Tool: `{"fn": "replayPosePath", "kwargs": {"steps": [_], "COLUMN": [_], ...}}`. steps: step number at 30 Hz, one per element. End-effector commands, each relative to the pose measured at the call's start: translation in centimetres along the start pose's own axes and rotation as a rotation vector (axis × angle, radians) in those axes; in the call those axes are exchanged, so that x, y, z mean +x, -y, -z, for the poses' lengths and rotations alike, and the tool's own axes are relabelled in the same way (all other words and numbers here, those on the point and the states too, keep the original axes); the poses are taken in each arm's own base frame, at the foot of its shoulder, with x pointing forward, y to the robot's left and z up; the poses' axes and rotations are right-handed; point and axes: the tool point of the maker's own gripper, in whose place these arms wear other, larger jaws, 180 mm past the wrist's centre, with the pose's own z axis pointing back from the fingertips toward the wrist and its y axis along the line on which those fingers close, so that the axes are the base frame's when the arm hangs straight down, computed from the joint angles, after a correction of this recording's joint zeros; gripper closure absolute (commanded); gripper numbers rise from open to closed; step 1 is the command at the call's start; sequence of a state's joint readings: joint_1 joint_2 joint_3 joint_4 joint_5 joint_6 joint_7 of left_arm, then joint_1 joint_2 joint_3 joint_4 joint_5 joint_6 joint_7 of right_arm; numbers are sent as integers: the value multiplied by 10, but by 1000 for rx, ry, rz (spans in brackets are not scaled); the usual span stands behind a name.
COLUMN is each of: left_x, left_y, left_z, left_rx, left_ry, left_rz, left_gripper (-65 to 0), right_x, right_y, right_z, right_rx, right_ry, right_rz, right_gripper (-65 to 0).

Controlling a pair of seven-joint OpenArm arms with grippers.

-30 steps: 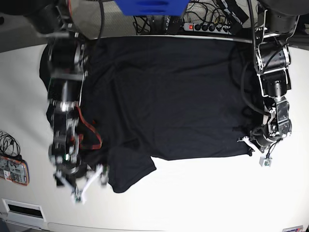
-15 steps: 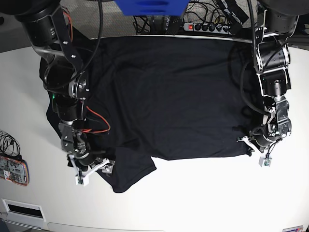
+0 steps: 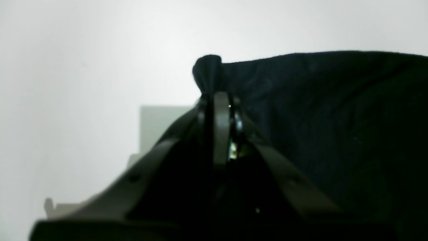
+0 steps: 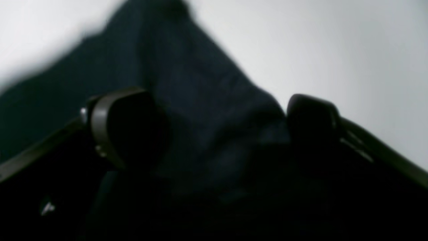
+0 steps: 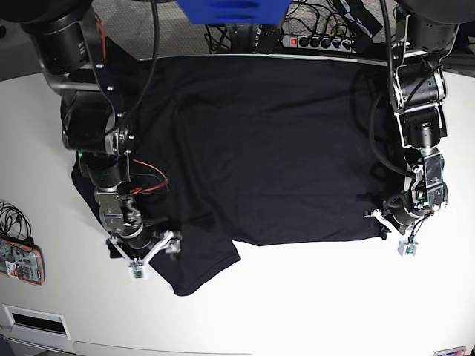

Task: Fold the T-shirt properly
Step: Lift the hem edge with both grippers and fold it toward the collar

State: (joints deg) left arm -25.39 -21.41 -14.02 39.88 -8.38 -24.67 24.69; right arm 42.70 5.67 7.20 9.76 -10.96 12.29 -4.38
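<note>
— What's under you?

— A smooth white table [image 5: 312,297], with a power strip [image 5: 320,41] and tangled cables along its far edge. The T-shirt [image 5: 260,148] lies spread across it, soft, matte black, one sleeve jutting toward the near edge.

— And your pincers?

— My left gripper [image 3: 217,100] is clamped on a bunched hem corner. My right gripper [image 4: 214,124] stands wide apart over the sleeve, cloth between its fingers.

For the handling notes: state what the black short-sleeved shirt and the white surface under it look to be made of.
The black short-sleeved T-shirt: soft woven or knit cloth, matte; it creases, and bunches into a nub at the left gripper. The white tabletop: smooth and hard-looking, faint sheen, likely laminate or painted board; exact material unclear.
</note>
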Motion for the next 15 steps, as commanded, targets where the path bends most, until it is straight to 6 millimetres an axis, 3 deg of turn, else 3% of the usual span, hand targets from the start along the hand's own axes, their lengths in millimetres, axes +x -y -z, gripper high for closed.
{"fn": "replayPosePath", "kwargs": {"steps": [1,3,5,7,11,15], "left_x": [-16,-18,-24,-27,-28,-28], "left_y": [4,4,4,4,4,4], "left_z": [1,1,1,1,1,1], "left_rx": [-5,-4,-6,-6,-6,-6], "left_ry": [-86,-89,-98,-103,-104,-104], "left_rz": [24,23,19,18,18,18], "left_gripper": [0,0,0,0,0,0], "right_x": [-5,-15,-19,-23,-24,-24], "right_y": [-32,-49,-49,-48,-48,-48], "right_z": [6,8,8,7,7,7], "right_rx": [66,95,95,93,92,92], "right_ry": [-72,-122,-146,-168,-173,-171], "right_rz": [-94,-177,-182,-182,-182,-175], "right_gripper": [-621,-620,-617,-574,-373,-113]}}
